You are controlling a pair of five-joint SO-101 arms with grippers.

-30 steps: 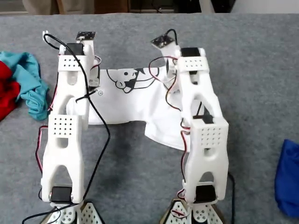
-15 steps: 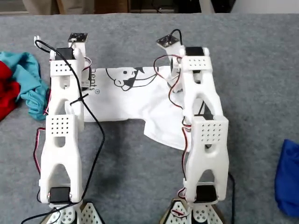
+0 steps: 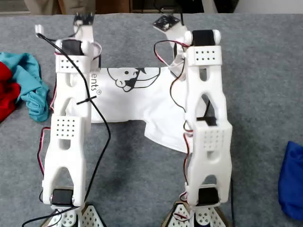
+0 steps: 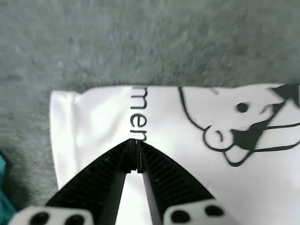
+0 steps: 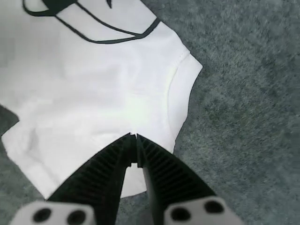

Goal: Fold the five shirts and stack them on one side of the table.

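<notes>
Your left gripper [image 4: 136, 157] hung over white shirt [image 3: 132, 101], jaws pressed together (tips near printed letters [image 4: 137, 117]). Your right gripper [image 5: 133, 150], jaws likewise closed, sat over shirt beside sleeve [image 5: 183, 93].

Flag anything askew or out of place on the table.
The white shirt is folded unevenly: its near right corner sticks out past the otherwise straight near edge. The teal shirt and red shirt lie crumpled at the left of the table.
</notes>
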